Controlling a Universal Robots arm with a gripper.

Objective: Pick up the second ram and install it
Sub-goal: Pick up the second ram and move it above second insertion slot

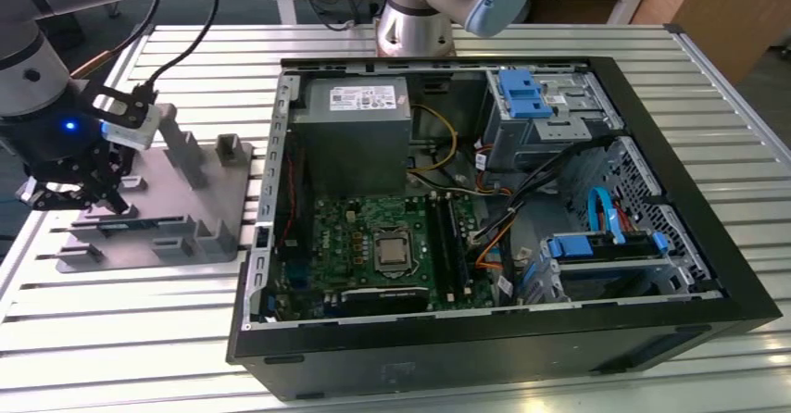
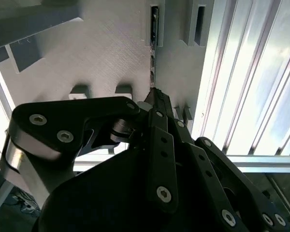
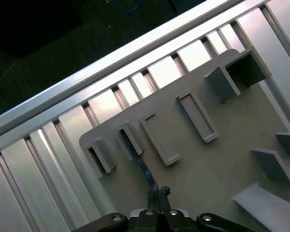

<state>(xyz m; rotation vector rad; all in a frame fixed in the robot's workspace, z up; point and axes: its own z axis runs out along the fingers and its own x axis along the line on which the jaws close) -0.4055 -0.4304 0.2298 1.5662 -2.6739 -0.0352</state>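
Slatted metal table, open computer case lying on its side toward the exterior view's right, grey plastic tray with upright posts just beside it on the exterior view's left. Arm reaches down over the tray's outer part, gripper low among the posts. Second ram sits in the tray: a thin dark stick with a bluish-green tint, standing on its long edge in a narrow slot. The slot walls hold it upright, presumably so that its thin faces are presented to the gripper from above. In the second wrist view the gripper comes to a point at the middle of the stick, which runs away from it along the tray's floor. The first wrist view agrees: gripper at the middle, stick leading off into its slot, neighbouring slots bare. Jaws are drawn narrow and look closed onto the stick's middle, though the contact itself is small and partly hidden by the gripper's own body. The stick has not been lifted; its lower edge lies in the slot. Inside the case the green board lies face up, well apart from the gripper. Judgement: the work stands at the grasp, install not begun.
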